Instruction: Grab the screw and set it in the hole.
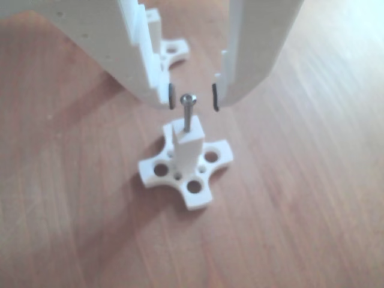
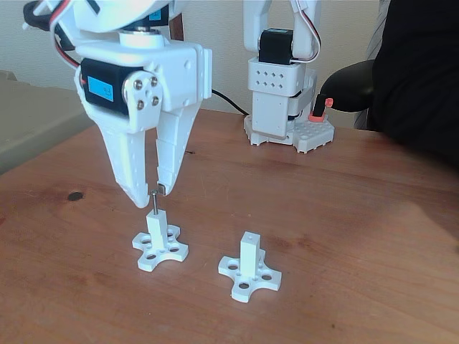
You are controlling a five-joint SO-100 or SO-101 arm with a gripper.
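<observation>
The screw [image 1: 188, 111] stands upright with its shank sunk into the hole [image 1: 187, 132] atop the white post [image 2: 154, 228], head well proud of the end face. From my remote station I see my gripper [image 1: 193, 96] hanging straight down over it, fingers spread, dark pads either side of the head and touching neither. A second post [image 2: 249, 255] stands to the right in the fixed view on the wooden table [image 2: 358, 236], and a second arm's base [image 2: 281, 93] sits behind. The bore itself is hidden by the shank. A dark sleeve [image 2: 419, 72] is cut off at right.
</observation>
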